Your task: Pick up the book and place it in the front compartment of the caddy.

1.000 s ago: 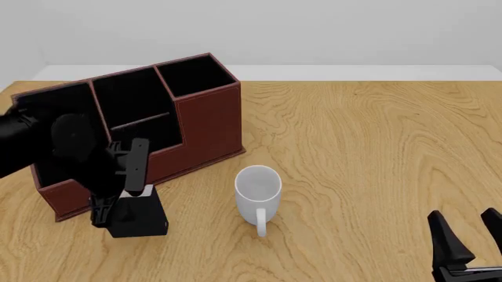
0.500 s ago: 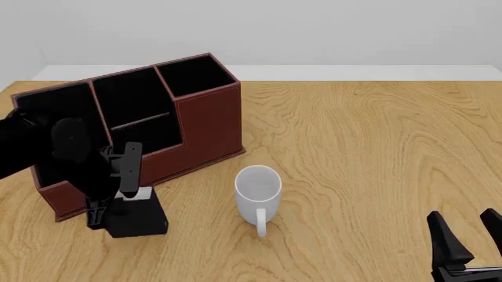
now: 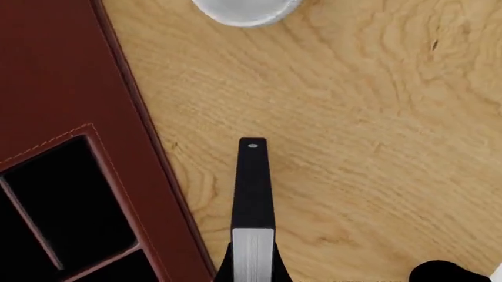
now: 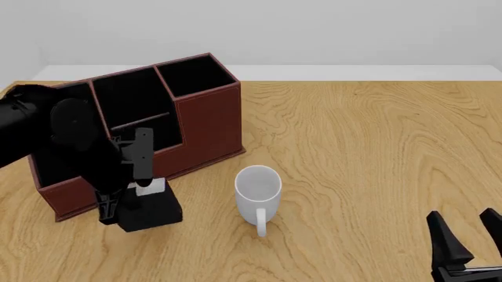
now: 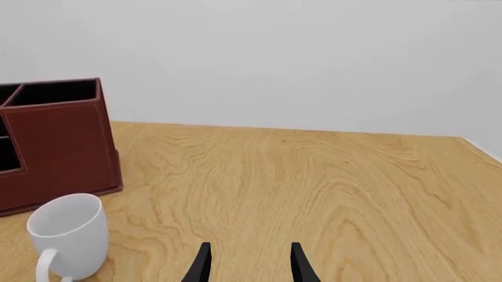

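Observation:
The small black book (image 4: pixel 152 210) with its white page edge up is held in my left gripper (image 4: pixel 126 185), which is shut on it just in front of the caddy's (image 4: pixel 208 117) low front wall. The book looks tilted and slightly above the table. In the left wrist view the book (image 3: pixel 253 188) sits between the fingers, with the reddish-brown caddy (image 3: pixel 70 88) and its black compartments beside it. My right gripper (image 4: pixel 469 235) is open and empty at the near right, and it also shows in the right wrist view (image 5: pixel 249 258).
A white mug (image 4: pixel 258 188) stands upright just right of the book, and it also shows in the left wrist view (image 3: pixel 244 9) and the right wrist view (image 5: pixel 69 232). The caddy (image 5: pixel 55 147) is behind it. The wooden table (image 4: pixel 377 147) stretches to the right.
My left gripper has risen and shifted a little right with the book in it; the book is now tilted and slightly higher. The right arm has not moved.

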Robot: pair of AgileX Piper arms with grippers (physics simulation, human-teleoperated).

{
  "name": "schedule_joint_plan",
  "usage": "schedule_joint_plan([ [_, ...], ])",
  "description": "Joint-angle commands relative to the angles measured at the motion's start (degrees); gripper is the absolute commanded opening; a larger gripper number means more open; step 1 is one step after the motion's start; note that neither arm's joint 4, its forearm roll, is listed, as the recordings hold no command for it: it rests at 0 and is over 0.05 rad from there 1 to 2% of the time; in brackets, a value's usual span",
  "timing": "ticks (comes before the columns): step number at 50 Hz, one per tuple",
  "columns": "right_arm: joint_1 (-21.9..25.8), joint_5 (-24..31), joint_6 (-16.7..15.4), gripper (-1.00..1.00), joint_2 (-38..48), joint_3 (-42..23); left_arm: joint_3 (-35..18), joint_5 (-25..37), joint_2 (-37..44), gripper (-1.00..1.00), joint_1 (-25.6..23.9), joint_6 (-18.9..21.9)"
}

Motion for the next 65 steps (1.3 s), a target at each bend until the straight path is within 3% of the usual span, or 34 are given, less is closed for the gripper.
schedule_joint_plan([
  [1,0.3,-2.7,0.0,1.0,2.5,0.0,-5.5,5.7,-1.9,-1.0,-4.0,-4.3],
  [9,0.4,-3.4,0.3,1.0,2.8,0.0,-6.0,5.8,-2.2,-1.0,-5.7,-7.4],
  [10,0.4,-3.4,0.3,1.0,2.8,0.0,-6.2,5.8,-1.1,-1.0,-2.3,-4.8],
  [12,0.4,-3.5,0.4,1.0,3.0,0.0,-4.7,5.8,-1.0,-1.0,-1.2,-3.5],
  [13,0.6,-3.5,0.5,1.0,3.0,0.0,-5.3,5.8,-1.0,-1.0,-4.7,-7.8],
  [16,0.9,-3.0,0.6,1.0,2.6,0.0,-6.2,5.8,-0.1,-1.0,-6.0,-9.6],
  [18,1.0,-3.0,0.7,1.0,2.6,0.0,-7.7,5.8,0.8,-1.0,-8.1,-13.8],
  [19,1.0,-2.6,0.7,1.0,2.1,0.0,-7.6,5.8,0.7,-1.0,-7.9,-12.7],
  [21,0.9,-2.2,0.9,1.0,1.7,0.0,-9.1,5.8,1.3,-1.0,-8.7,-14.5],
  [22,0.9,-2.2,1.0,1.0,1.6,0.0,-9.3,5.8,2.5,-1.0,-4.8,-11.5],
  [24,0.6,-1.8,1.2,1.0,1.1,0.0,-11.1,5.8,3.1,-1.0,-9.4,-19.1],
  [25,0.6,-1.6,1.3,1.0,0.9,0.0,-10.7,5.8,3.3,-1.0,-7.0,-15.6],
  [26,0.6,-1.6,1.3,1.0,0.9,0.0,-10.7,5.8,3.3,-1.0,-6.9,-15.6],
  [28,0.5,-1.7,1.3,1.0,0.9,0.0,-12.0,5.8,2.5,-1.0,-11.8,-19.3],
  [33,0.7,-0.6,1.7,1.0,-0.6,0.0,-12.9,5.8,3.1,-1.0,-15.1,-24.5],
  [38,0.4,-1.2,2.0,1.0,-0.3,0.0,-12.6,5.8,3.1,-1.0,-14.7,-23.8],
  [39,0.3,-0.9,1.9,1.0,-0.6,0.0,-15.5,5.8,5.1,-1.0,-9.9,-21.9],
  [40,0.3,-0.8,2.0,1.0,-0.7,0.0,-15.2,5.8,5.3,-1.0,-8.2,-20.0],
  [43,0.3,-0.8,2.0,1.0,-0.8,0.0,-14.7,5.8,4.2,-1.0,-13.2,-24.2],
  [50,0.5,-0.9,2.1,1.0,-0.7,0.0,-14.3,5.8,3.5,-1.0,-16.4,-27.6],
  [59,0.7,-0.8,2.1,1.0,-0.8,0.0,-14.6,5.8,3.3,-1.0,-14.5,-24.4],
  [65,0.7,-0.7,2.4,1.0,-1.1,0.0,-13.9,5.8,2.5,-1.0,-11.2,-19.8],
])
